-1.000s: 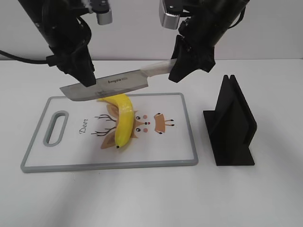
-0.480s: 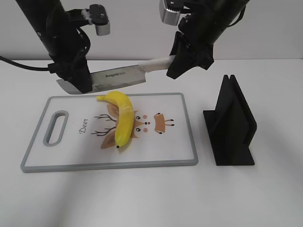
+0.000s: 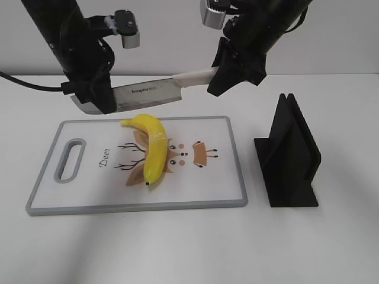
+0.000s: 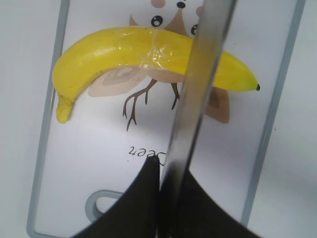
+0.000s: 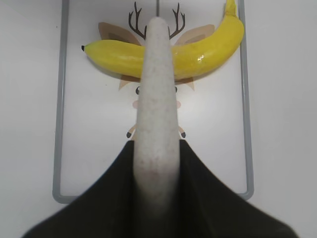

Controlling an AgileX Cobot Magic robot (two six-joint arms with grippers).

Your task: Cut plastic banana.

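The plastic banana [image 3: 153,151] lies whole on the cutting board [image 3: 231,177], stem toward the far edge; it also shows in the left wrist view [image 4: 124,52] and the right wrist view [image 5: 198,54]. A knife [image 3: 148,94] with a steel blade and white handle hangs level above the board's far edge. My right gripper [image 3: 220,80] is shut on the knife handle [image 5: 157,99]. My left gripper [image 3: 100,100] is shut on the blade's tip end [image 4: 193,109]. The blade is above the banana and not touching it.
A black knife stand [image 3: 289,160] stands on the white table right of the board. The board has a handle slot [image 3: 70,160] at its left end and a deer drawing under the banana.
The knife's blade end has lifted up and back from the banana's stem end, toward the board's far edge. The blade has become more level. The banana has not moved.
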